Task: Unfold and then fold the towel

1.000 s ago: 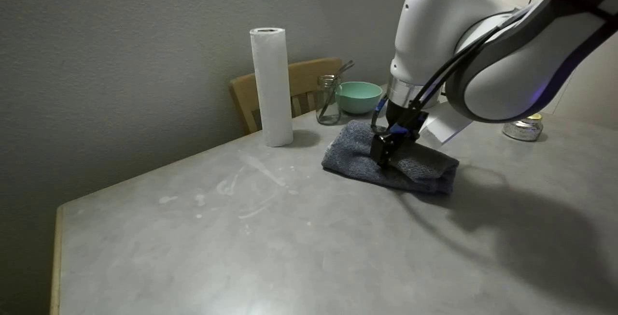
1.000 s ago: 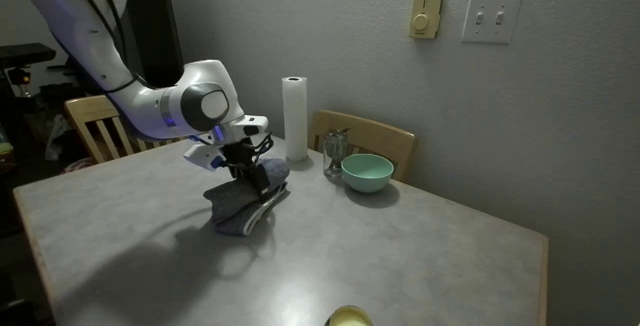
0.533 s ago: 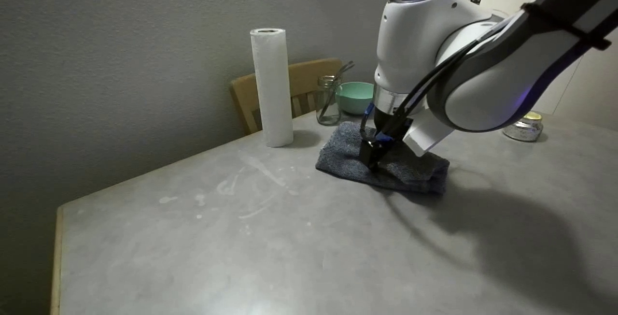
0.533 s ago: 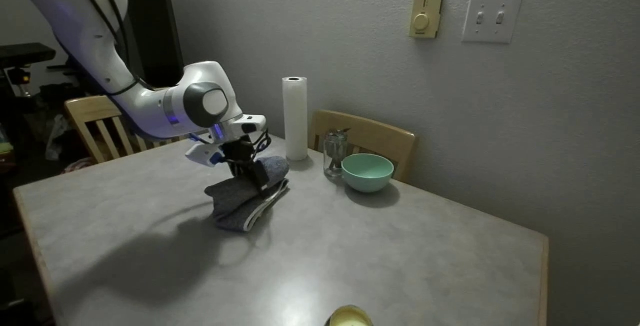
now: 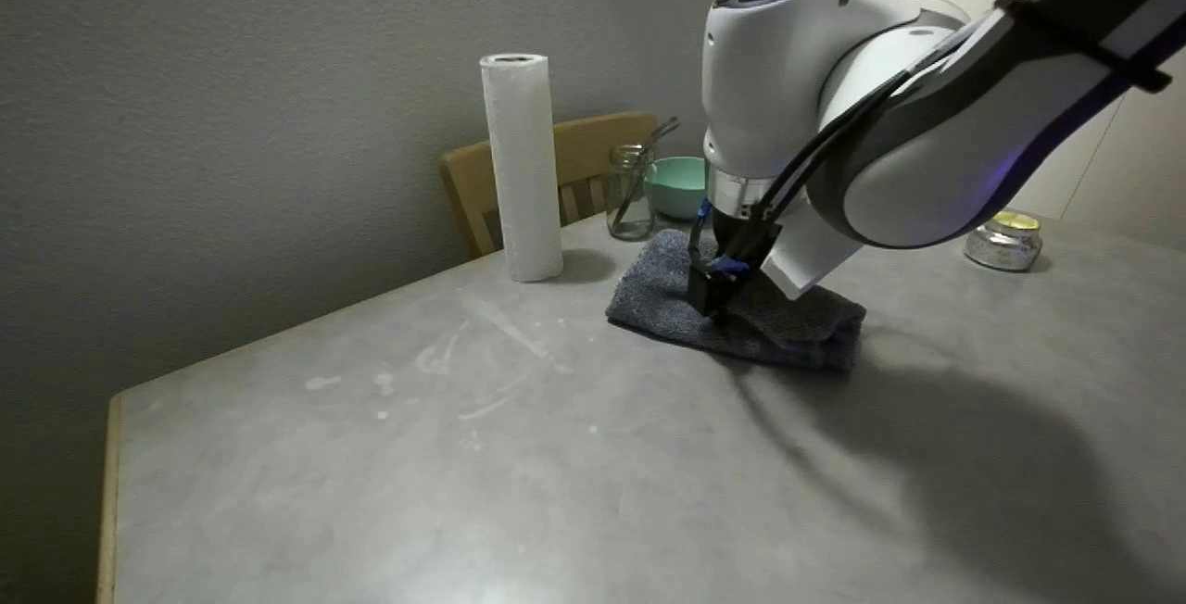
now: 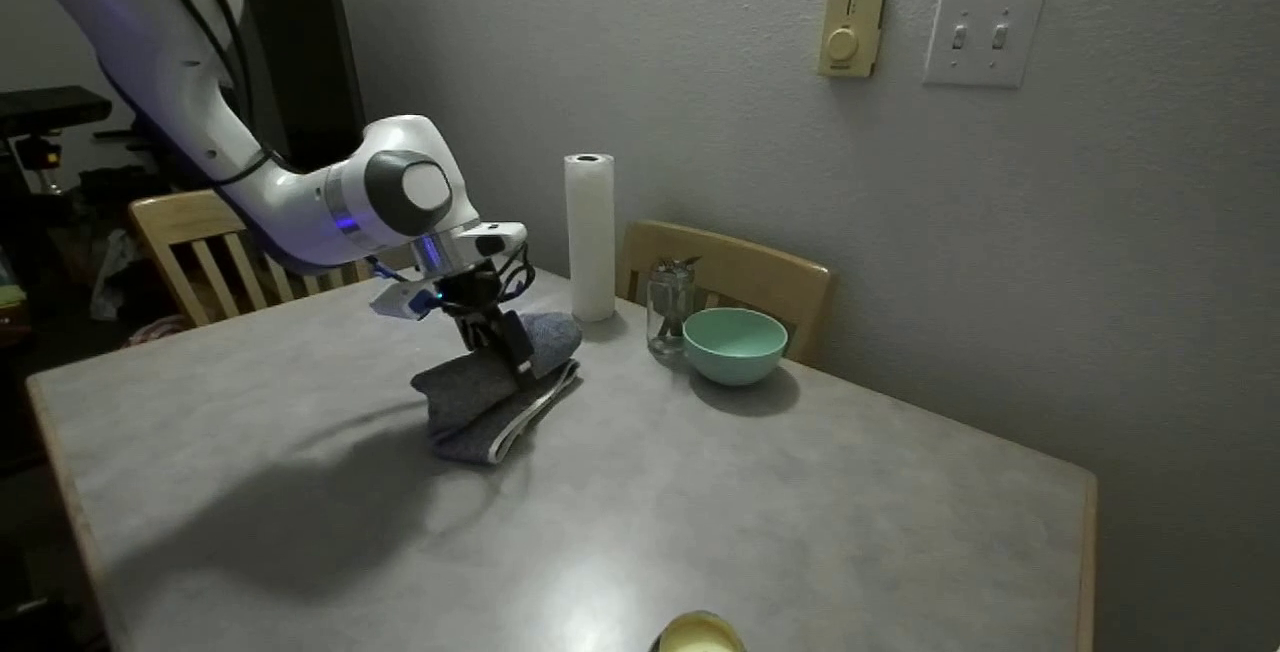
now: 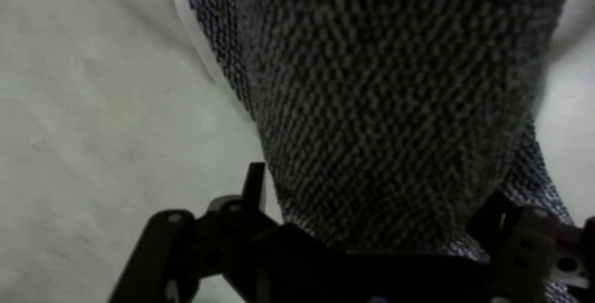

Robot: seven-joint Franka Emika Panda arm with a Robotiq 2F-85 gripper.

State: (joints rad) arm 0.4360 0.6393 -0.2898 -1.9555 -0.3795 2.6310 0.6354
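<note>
while its fingers [image 7: 254, 182] stand wide apart on either side of a cloth hump, a robot gripper [image 7: 374, 191] straddles the dark grey-blue towel [image 6: 460, 397], released and clasping nothing; the towel lies folded on the surface [image 5: 417, 511], in from the wall-side edge and well apart from the visible corners. whether the unfolding is yet to come or the folding already done cannot be told. the likeliest trouble is a bite through too many layers: with the whole hump between the fingers, a squeeze here would probably lift the stack in one piece instead of peeling back a flap. the white-edged hem [image 6: 515, 424] could snag on a finger during a lift, pulling the folds askew. a low sweep along the wall-side edge might drive cloth or gripper into the glass jar of utensils [image 6: 670, 312] or the green bowl [image 6: 735, 352] beside it, and the paper roll [image 6: 590, 237], tall and narrow, would likely topple if struck.
</note>
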